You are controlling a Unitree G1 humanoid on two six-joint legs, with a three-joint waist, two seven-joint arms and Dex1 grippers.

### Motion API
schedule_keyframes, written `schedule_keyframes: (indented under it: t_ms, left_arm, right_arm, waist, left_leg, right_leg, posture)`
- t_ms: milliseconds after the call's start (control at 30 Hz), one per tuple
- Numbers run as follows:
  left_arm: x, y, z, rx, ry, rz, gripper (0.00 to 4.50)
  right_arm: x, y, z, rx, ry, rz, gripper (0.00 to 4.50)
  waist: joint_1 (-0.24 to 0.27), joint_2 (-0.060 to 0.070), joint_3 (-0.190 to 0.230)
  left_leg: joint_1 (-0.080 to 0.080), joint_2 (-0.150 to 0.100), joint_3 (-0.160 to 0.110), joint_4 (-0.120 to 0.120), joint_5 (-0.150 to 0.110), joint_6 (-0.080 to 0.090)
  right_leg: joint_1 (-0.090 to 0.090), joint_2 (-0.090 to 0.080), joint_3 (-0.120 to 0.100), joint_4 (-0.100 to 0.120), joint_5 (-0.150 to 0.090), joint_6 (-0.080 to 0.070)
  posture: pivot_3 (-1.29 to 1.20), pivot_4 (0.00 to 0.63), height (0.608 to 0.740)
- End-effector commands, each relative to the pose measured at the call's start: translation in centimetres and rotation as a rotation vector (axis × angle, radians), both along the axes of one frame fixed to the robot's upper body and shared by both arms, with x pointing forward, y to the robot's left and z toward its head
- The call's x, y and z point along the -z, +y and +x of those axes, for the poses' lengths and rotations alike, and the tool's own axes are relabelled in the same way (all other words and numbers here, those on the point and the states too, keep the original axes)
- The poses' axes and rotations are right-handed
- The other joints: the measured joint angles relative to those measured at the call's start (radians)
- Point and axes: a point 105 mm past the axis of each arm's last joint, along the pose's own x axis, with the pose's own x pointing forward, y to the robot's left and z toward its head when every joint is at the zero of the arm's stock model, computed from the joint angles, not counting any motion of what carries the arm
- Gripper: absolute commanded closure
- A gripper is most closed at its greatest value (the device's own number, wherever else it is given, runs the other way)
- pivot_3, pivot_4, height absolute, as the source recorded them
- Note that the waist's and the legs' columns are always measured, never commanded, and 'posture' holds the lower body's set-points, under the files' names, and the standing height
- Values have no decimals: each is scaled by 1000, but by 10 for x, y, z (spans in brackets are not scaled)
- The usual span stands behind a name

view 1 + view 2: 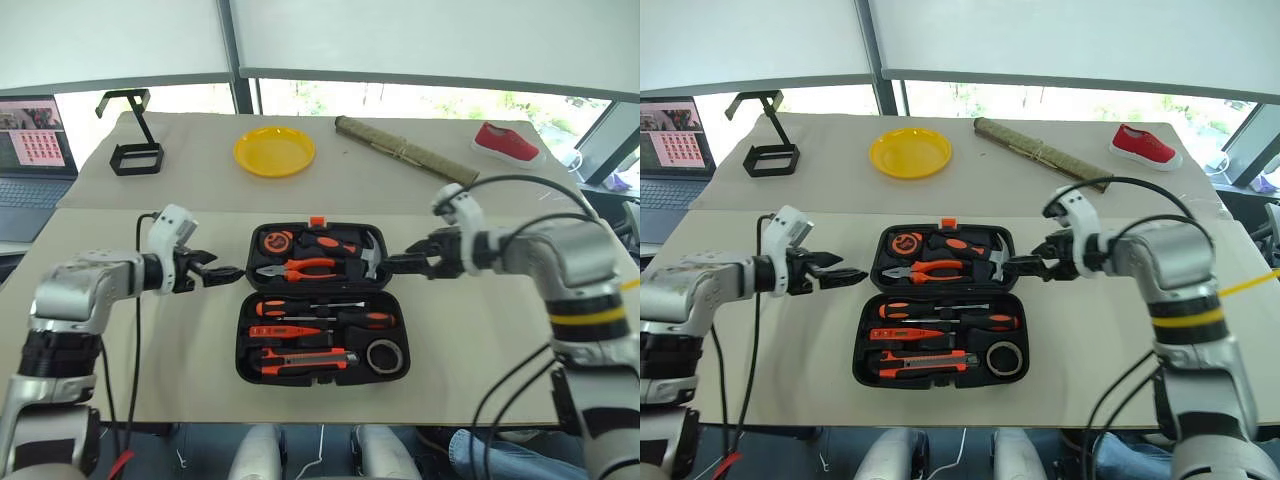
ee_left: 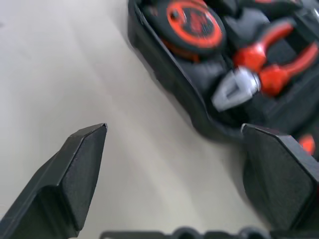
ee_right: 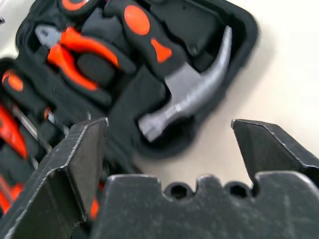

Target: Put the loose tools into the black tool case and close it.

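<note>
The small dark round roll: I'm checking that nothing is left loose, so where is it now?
The small dark round roll sits in the near right corner of the open black plastic tool case, just right of the orange-and-black utility knife.

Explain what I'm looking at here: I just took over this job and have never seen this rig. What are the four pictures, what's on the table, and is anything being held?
It is a two-armed humanoid robot. The two wide pictures come from its head camera, looking down over its arms; the two close ones come from cameras on its wrists, looking along each hand's two black fingers. On the beige table the black tool case lies open, with screwdrivers, a utility knife, a dark roll, pliers and a hammer in its slots. Farther back are a yellow plate, a black wire stand, a rolled mat and a red shoe. The left hand and right hand flank the case's far half, both open, holding nothing.
</note>
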Motion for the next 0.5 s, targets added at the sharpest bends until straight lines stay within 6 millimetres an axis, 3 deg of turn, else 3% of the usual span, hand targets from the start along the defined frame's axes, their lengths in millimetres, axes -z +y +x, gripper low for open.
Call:
schedule_keyframes:
  t_ms: [33,267,333,433,500]
  left_arm:
    - [2,-7,8,-58,9,29,0]
    - [12,-18,9,-60,38,42,0]
    - [13,-19,10,-66,42,48,0]
    - [11,-19,12,-81,42,41,669]
    - [9,-18,14,-99,44,22,1462]
  right_arm:
    - [3,-5,10,72,23,-45,17]
    - [14,-4,18,115,69,-65,17]
    - [21,-7,18,134,85,-92,526]
    - [25,-11,20,169,97,-107,1395]
    - [28,-15,20,195,113,-115,2120]
  waist:
    - [1,0,0]
    - [0,0,0]
    - [0,0,0]
    - [1,0,0]
    - [1,0,0]
  left_leg:
    - [-2,0,0,0,0,0]
    - [-3,0,0,0,1,-1]
    - [-3,0,0,0,1,-1]
    - [-2,-1,0,0,1,-1]
    - [-1,-1,0,1,1,-2]
  right_leg:
    - [-1,0,0,1,0,0]
    - [-2,-1,-1,1,0,1]
    - [-2,-1,-1,0,0,1]
    - [-1,-1,-1,-1,0,1]
    - [0,-1,-1,-1,0,1]
  posture:
    - [0,150,740]
    - [0,150,740]
    - [0,150,740]
    - [0,150,740]
    - [0,150,740]
